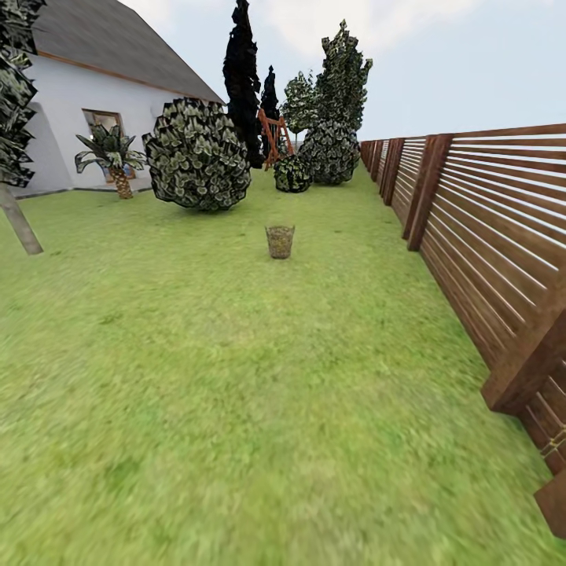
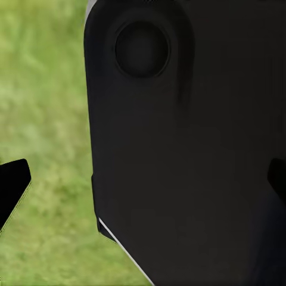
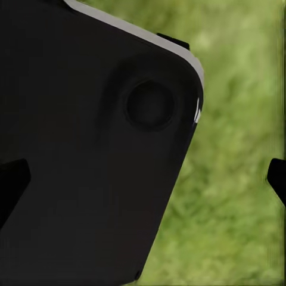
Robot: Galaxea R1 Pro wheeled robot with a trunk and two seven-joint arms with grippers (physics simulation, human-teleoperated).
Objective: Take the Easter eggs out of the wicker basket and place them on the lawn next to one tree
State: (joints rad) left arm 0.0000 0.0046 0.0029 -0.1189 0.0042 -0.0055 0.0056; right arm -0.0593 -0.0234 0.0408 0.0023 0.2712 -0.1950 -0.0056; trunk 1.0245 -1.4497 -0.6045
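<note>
Driving toward the basket

I am on the approach. The wicker basket (image 1: pixel 280 241) stands far ahead on the lawn (image 1: pixel 236 409), left of the fence (image 1: pixel 487 236). Both my pincers are spread apart, empty. Next I must drive close, then reach in

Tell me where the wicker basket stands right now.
In the head view the basket stands upright on the lawn, straight ahead near the middle, in front of the big round bush and left of the fence.

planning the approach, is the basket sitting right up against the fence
No, the wicker basket stands in the open on the lawn, with a strip of grass between it and the fence.
</note>
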